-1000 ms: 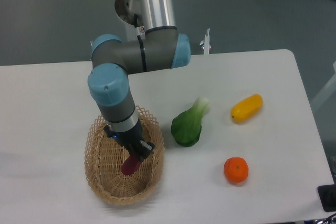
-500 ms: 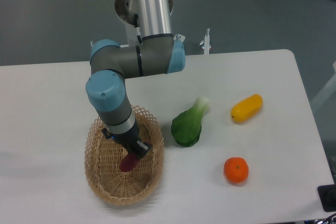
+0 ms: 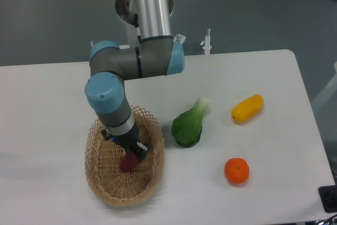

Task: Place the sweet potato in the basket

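- No readable writing or labels are showing on any item in the camera view.
- The small magenta-purple sweet potato [image 3: 127,163] is sitting inside the oval tan woven wicker basket [image 3: 102,185], over the basket's floor; only its lower part is showing, the upper end being hidden by the tool.
- Its long axis is running steeply, lower end pointing down-left toward the basket floor, upper end tilting up-right into the jaws. Whether the tip is touching the weave cannot be told.
- Its surface is looking smooth and evenly coloured.
- The black two-finger gripper [image 3: 133,154] is reaching down into the basket and is letting go of the sweet potato's upper end.
- The grey arm with light-blue joint caps [image 3: 107,94] is standing over the basket's rear rim.
- The green leafy vegetable with a pale stalk [image 3: 189,124] is lying just right of the basket, apart from it.
- The yellow oblong fruit [image 3: 247,108] is lying farther right on the white table [image 3: 47,109].
- The round orange [image 3: 236,170] is sitting nearer the front edge, below the yellow fruit.
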